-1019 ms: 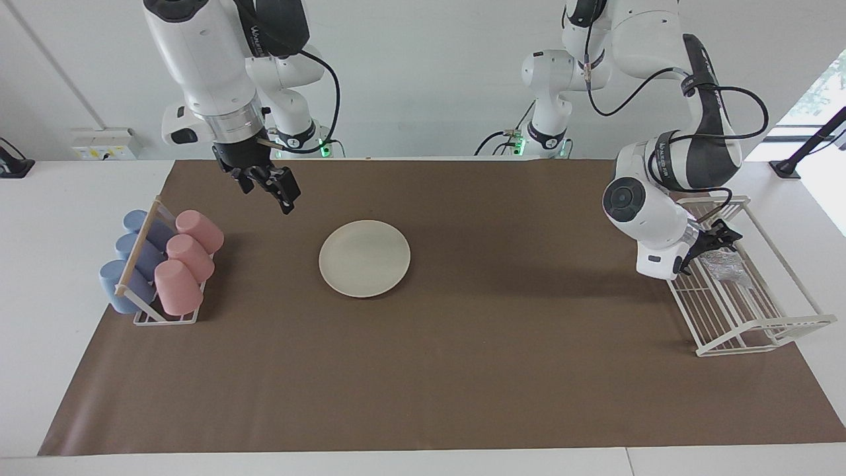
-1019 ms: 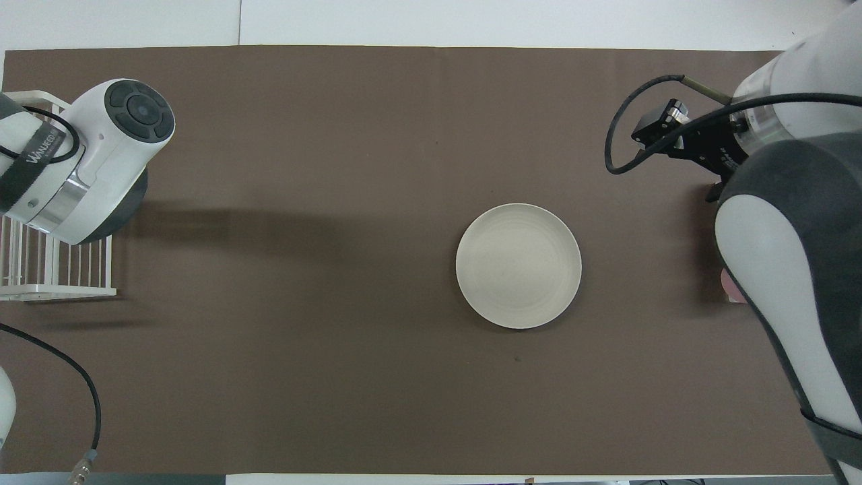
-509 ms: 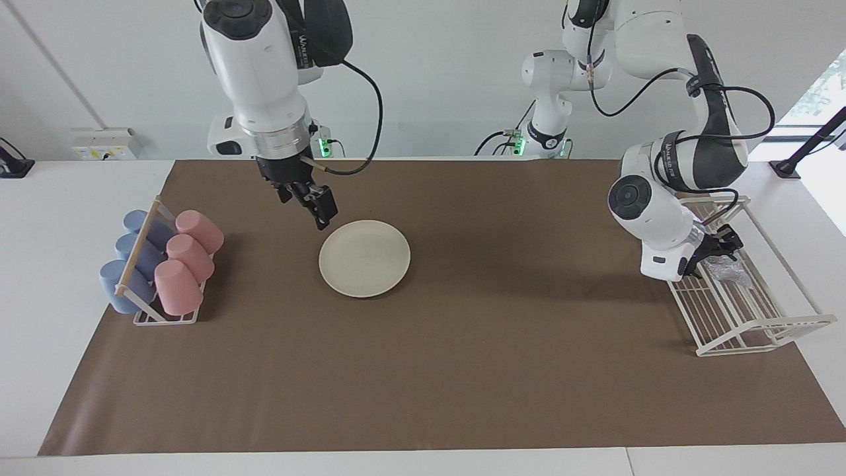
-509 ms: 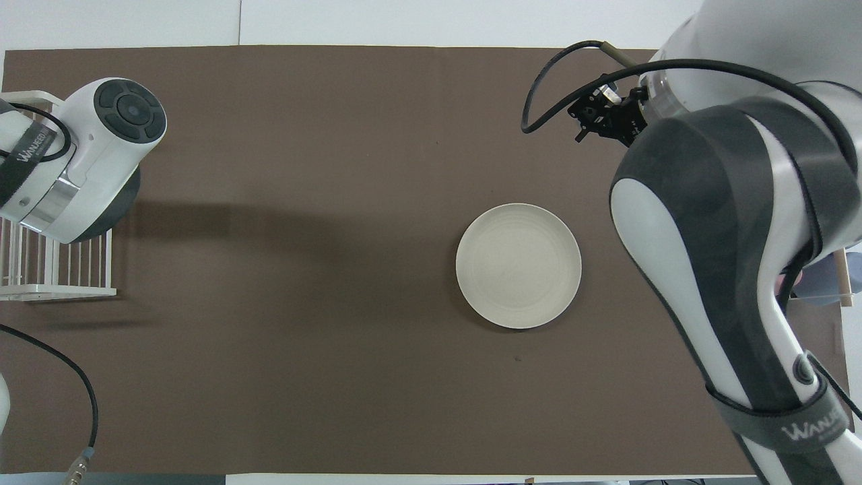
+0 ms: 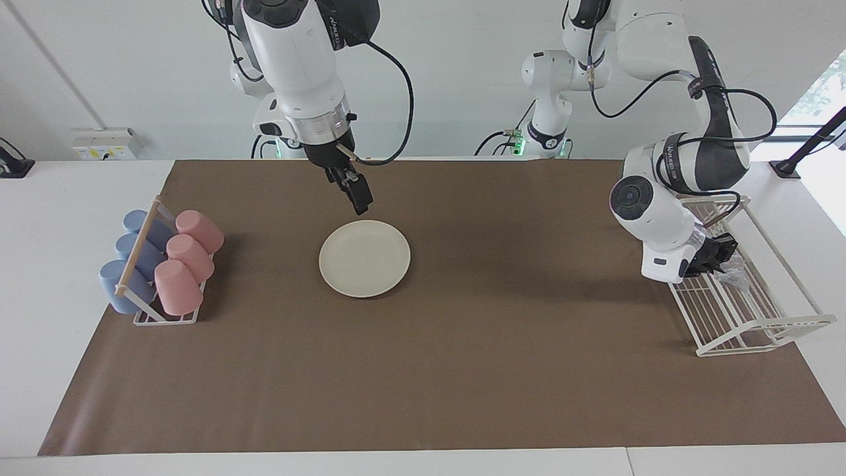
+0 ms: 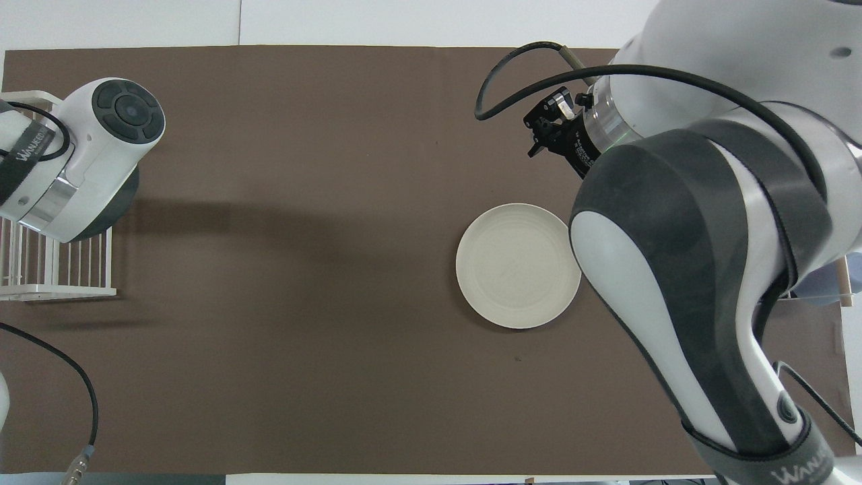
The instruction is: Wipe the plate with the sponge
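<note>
- The left hand (image 5: 722, 254), at the right of the facing view, is down inside the white wire rack (image 5: 760, 330). Its fingertips are closed together right against the sponge (image 5: 735, 277) and seem to pinch its edge.
- The sponge, a silvery crinkled wad, lies on the rack's wires at the left arm's end of the surface, well apart from the plate.
- The right hand (image 5: 360, 198), in the upper middle of that view, hangs with its jaws apart and empty. It is high over the brown mat (image 5: 462, 370), off the plate's rim on the side farther from the robots.
- The plate (image 5: 364, 258) sits bare on the mat, a little toward the right arm's end from the centre of the frame.
- The pink and blue cups (image 5: 188, 254) lie in their holder at the left of the frame.
- Risk: a pinch this shallow on a springy wad may slip once lifted, dropping the sponge back.
- Risk: the wrinkled surface may catch on a wire, so a quick pull could drag or tip the light rack.
- Risk: the plate is loose, so wiping pressure could push it across the mat unless it is steadied. Both arms meeting over it could also collide.
- Writing: a dark strap (image 6: 30, 151) on each arm carries white lettering, roughly "WANJEED". I cannot read it with certainty.
</note>
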Available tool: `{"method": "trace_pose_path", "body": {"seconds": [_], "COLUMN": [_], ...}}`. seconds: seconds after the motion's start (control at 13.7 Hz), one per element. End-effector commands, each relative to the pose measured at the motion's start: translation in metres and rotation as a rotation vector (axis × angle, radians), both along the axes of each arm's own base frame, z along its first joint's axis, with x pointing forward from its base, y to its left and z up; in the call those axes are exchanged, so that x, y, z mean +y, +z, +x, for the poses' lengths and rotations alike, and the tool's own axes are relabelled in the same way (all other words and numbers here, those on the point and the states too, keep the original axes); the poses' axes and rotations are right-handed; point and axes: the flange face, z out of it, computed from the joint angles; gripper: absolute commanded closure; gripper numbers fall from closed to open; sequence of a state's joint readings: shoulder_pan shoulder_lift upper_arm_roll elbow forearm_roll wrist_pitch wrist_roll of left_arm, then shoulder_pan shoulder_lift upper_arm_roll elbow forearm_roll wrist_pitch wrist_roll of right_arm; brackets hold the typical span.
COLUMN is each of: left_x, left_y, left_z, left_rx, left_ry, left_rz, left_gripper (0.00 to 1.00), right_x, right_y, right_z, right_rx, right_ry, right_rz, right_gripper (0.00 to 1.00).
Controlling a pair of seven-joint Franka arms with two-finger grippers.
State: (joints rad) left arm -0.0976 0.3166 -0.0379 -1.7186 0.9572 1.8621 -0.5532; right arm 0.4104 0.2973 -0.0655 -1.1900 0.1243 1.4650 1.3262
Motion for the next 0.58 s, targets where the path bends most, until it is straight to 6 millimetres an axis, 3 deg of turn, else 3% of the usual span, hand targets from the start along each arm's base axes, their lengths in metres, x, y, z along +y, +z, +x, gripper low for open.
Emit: {"method": "trace_pose_path", "body": {"seconds": [0.0,0.07,0.29,0.51], "left_x": [-0.002,-0.001,-0.011,-0.027], "left_y": [0.031,0.042,0.102,0.131], "left_z": [0.011,0.011,0.009,-0.007], "left_rx": [-0.029,-0.004,0.007,0.052], "left_ry": [-0.013,-0.001,0.105,0.212], "left_rz": [-0.002,-0.024,-0.270,-0.562], "left_gripper": [1.00,1.00,1.00,1.00], "right_x": [0.011,0.012,0.024,0.035], "right_y": [0.005,0.004,0.002,0.005], "right_z": [-0.007,-0.009,-0.017,-0.024], "right_rx": [0.012,0.017,0.029,0.032], "right_ry": [-0.026,-0.048,-0.054,-0.081], "right_rz": [0.014,0.013,0.011,0.016], "right_gripper": [0.00,0.00,0.00,0.00]}}
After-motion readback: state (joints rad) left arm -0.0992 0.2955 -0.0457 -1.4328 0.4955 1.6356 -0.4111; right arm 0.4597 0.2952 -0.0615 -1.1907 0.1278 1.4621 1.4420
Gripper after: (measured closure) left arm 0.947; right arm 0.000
